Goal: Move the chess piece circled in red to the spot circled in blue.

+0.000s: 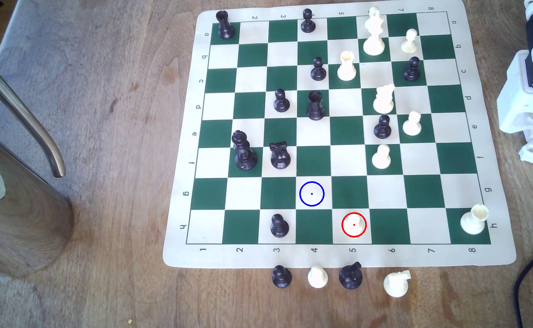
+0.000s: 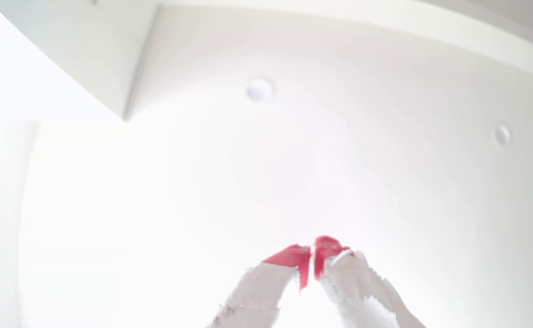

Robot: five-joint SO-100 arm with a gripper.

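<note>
White plastic arm (image 1: 530, 94) with red, black and white cables; gripper (image 2: 312, 252) fingers wrapped in frayed white tape, tips red.

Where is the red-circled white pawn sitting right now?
In the exterior view, the red-circled white pawn stands on a cream square in the board's nearest row, above the printed 5. The blue-ringed square lies diagonally up-left of it; a black pawn shares its row, further left.

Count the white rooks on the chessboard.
2. One white rook stands on green square c5, beside a black pawn. The other white rook is on corner square h8, at the exterior view's lower right. None seems hidden.
</note>
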